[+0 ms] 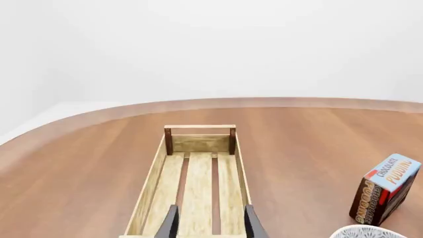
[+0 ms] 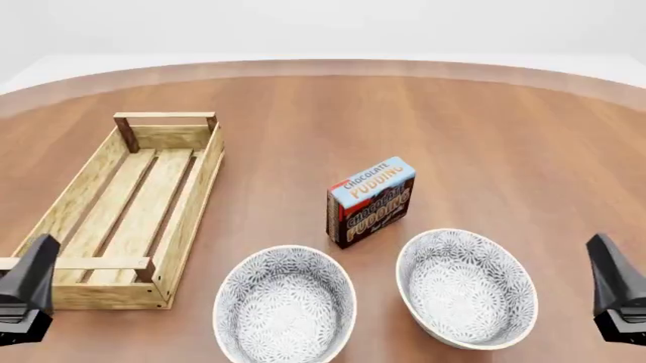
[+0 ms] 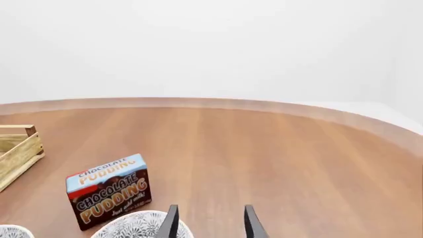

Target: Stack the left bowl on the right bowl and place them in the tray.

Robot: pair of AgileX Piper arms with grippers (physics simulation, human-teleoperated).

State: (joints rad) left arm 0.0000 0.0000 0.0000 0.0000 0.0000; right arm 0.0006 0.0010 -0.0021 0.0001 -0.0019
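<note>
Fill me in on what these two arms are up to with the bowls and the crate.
Nothing is being handled yet. The left gripper and right gripper sit at the near corners of the table, both open and empty. The left bowl and right bowl stand side by side, unstacked. The tray lies to the left with nothing in it, and a chocolate pudding box stands just behind the bowls.

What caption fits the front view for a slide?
Start of task: two patterned bowls, left bowl and right bowl, sit apart before a pudding box; the wooden tray holds nothing.
</note>
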